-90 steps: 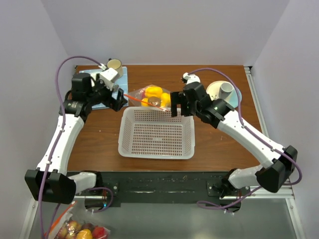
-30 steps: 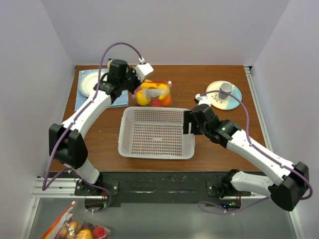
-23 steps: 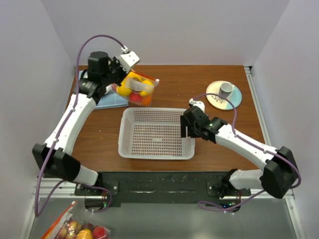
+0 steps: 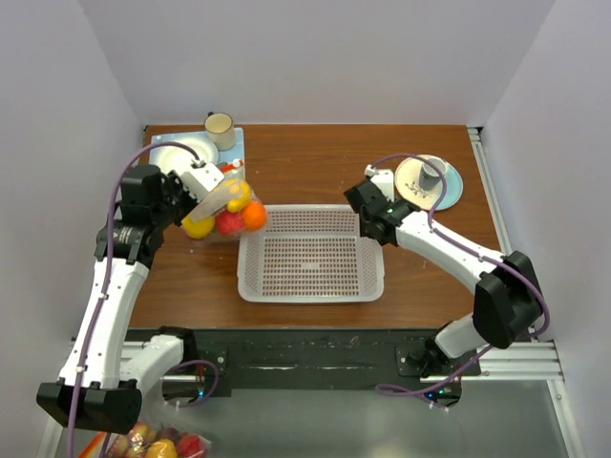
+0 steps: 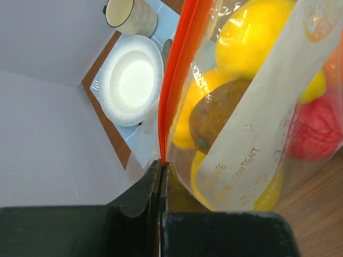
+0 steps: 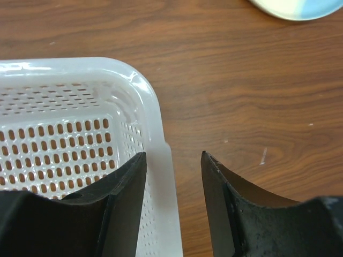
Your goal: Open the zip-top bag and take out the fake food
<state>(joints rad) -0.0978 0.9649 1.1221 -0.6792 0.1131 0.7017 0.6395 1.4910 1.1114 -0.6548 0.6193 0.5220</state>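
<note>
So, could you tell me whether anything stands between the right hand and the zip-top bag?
Yes: the white basket lies between them. The right hand, open, straddles its far-right rim; the left hand pinches the zip-top bag by its zip strip beside the basket's far-left corner.

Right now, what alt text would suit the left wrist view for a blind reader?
The left gripper is shut on the orange-red zip strip of the zip-top bag, which holds yellow, brown and red fake food. Behind it sit a white plate and a cream mug.
</note>
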